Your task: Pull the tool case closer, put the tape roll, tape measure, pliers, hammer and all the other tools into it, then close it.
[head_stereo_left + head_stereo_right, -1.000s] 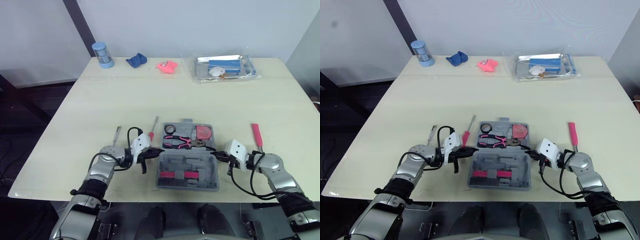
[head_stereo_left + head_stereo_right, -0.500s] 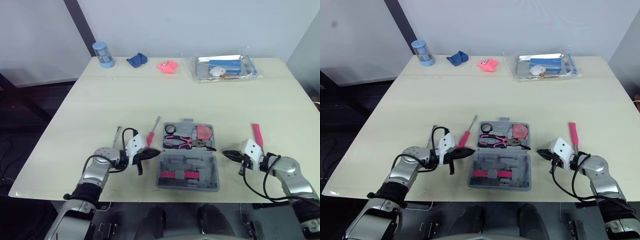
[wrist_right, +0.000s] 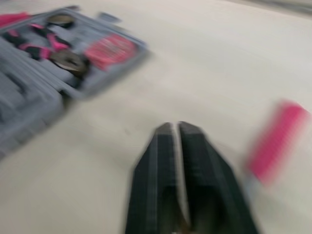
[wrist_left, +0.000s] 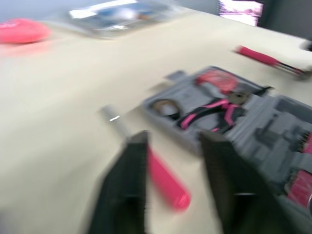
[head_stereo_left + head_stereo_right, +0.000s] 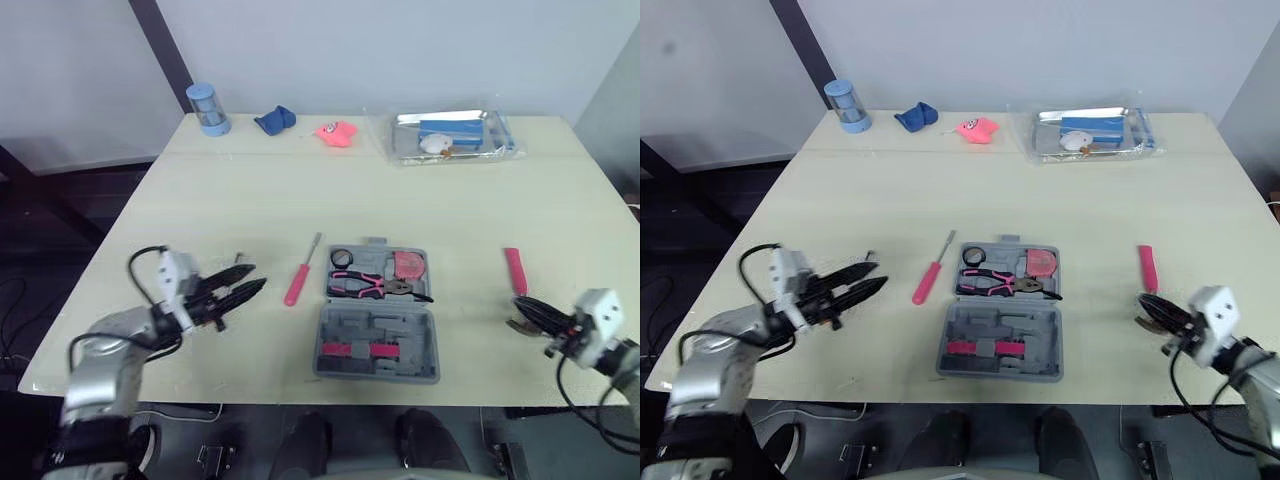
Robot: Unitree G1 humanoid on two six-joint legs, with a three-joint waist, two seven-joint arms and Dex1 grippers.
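The grey tool case point(image 5: 378, 335) lies open near the table's front edge. Its far half holds pink-handled pliers point(image 5: 372, 286), a small tape roll point(image 5: 340, 258) and a red tape measure point(image 5: 407, 265). A pink-handled screwdriver point(image 5: 300, 275) lies just left of the case. A pink-handled tool point(image 5: 515, 270) lies to its right. My left gripper point(image 5: 243, 283) is well left of the case, open and empty, with the screwdriver point(image 4: 165, 180) beyond its fingers point(image 4: 126, 190). My right gripper point(image 5: 520, 313) hovers right of the case, just in front of the pink handle point(image 3: 275, 141), holding nothing.
A thin metal tool point(image 5: 237, 261) lies by my left gripper. Along the far edge stand a blue cylinder point(image 5: 206, 108), a blue cloth point(image 5: 273, 120), a pink object point(image 5: 335, 133) and a clear bag of items point(image 5: 450, 135). The table's front edge is close in front of the case.
Both arms have drawn outward from the case's sides, left arm to the left, right arm to the right. The left gripper has opened. The case stays put.
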